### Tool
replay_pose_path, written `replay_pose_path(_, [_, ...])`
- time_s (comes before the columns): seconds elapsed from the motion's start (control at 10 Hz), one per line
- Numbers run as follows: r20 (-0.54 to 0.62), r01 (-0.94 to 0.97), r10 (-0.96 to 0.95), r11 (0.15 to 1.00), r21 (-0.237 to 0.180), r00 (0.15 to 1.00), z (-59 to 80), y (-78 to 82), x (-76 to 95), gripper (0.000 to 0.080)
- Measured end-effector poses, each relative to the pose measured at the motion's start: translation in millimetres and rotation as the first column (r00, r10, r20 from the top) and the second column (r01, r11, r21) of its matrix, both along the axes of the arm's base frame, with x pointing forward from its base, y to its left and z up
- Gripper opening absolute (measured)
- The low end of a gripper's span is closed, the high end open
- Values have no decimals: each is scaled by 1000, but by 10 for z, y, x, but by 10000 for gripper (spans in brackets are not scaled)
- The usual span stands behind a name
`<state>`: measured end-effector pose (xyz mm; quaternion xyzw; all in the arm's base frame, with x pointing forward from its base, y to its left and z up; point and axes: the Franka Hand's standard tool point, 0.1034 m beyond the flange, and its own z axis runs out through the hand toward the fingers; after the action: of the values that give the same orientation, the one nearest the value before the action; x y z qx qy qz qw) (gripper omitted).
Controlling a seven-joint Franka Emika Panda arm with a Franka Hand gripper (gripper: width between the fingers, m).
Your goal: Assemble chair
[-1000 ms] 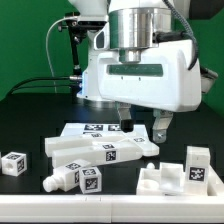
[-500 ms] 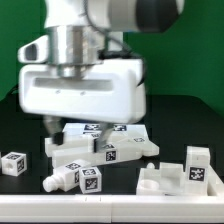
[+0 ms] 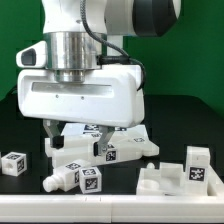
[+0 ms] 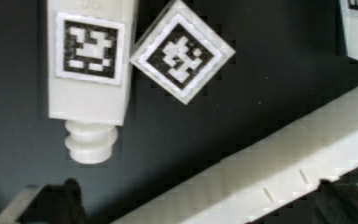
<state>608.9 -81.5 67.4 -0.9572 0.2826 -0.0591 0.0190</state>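
The chair is in loose white tagged parts on the black table. My gripper (image 3: 70,131) hangs open in front of the pile of bars (image 3: 118,146) at the middle, its fingers in the air before their left end. In the wrist view a long bar (image 4: 274,160) runs slantwise between the fingertips (image 4: 55,203), with a dark gap on one side; nothing is held. Beyond it lie a pegged bar (image 4: 91,80) and a tilted tagged part (image 4: 188,50). In front lie the same pegged bar (image 3: 73,178), a small cube (image 3: 13,163), a notched panel (image 3: 160,180) and a tagged block (image 3: 198,166).
The marker board (image 3: 92,128) lies flat just behind the bars, partly hidden by the gripper. A green wall closes the back. A long white bar runs close below the pegged bar and the notched panel.
The gripper has swung from the exterior view's right to its left, in front of the left end of the bars, and has barely moved in the last half second. The parts lie as before.
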Motion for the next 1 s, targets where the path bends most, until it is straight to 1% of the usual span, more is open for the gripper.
replay_pose_path(0.1, [-19, 13, -13, 1000, 1, 1000, -78, -147, -58, 649])
replay_pose_path(0.2, [-29, 23, -23, 1000, -1, 999, -139, -231, -99, 649])
replay_pose_path(0.3, [-41, 26, -26, 1000, -8, 999, -250, -257, -150, 649])
replay_pose_path(0.4, [-55, 27, -27, 1000, -12, 998, -348, -258, -194, 649])
replay_pose_path(0.5, [-48, 25, -26, 999, -24, 999, -450, -233, -208, 649])
replay_pose_path(0.6, [-50, 25, -27, 999, -27, 998, -534, -181, -223, 649])
replay_pose_path(0.7, [-57, 32, -33, 999, -27, 998, -582, -142, -240, 649])
replay_pose_path(0.9, [-59, 36, -37, 999, -27, 998, -598, -133, -244, 649])
replay_pose_path(1.0, [-60, 35, -37, 999, -28, 998, -601, -132, -246, 519])
